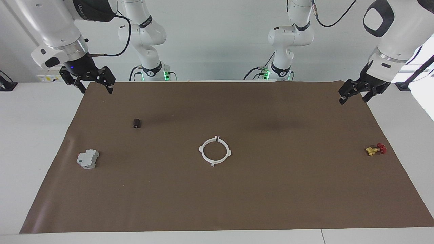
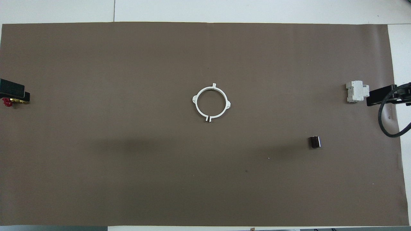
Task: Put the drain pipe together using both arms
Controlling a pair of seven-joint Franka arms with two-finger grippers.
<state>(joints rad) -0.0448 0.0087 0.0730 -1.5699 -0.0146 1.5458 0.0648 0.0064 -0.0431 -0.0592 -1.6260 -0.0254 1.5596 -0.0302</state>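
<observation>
The drain pipe point(image 1: 201, 148) point(image 2: 195, 99) lies flat in the middle of the brown mat: two thin white half-circle arcs set together as one ring, with small gaps where the end tabs meet. Nothing touches it. My left gripper point(image 1: 354, 98) point(image 2: 11, 89) hangs open and empty in the air over the middle of the mat's short edge at the left arm's end. My right gripper point(image 1: 96, 88) point(image 2: 383, 96) hangs open and empty over the matching spot at the right arm's end. Both are well away from the ring.
A grey boxy block point(image 1: 87, 159) point(image 2: 356, 91) and a small dark cylinder point(image 1: 136, 123) point(image 2: 314, 141) sit toward the right arm's end. A yellow piece with a red knob point(image 1: 375, 149) point(image 2: 8, 102) lies at the left arm's end. The brown mat point(image 1: 271, 203) covers the table.
</observation>
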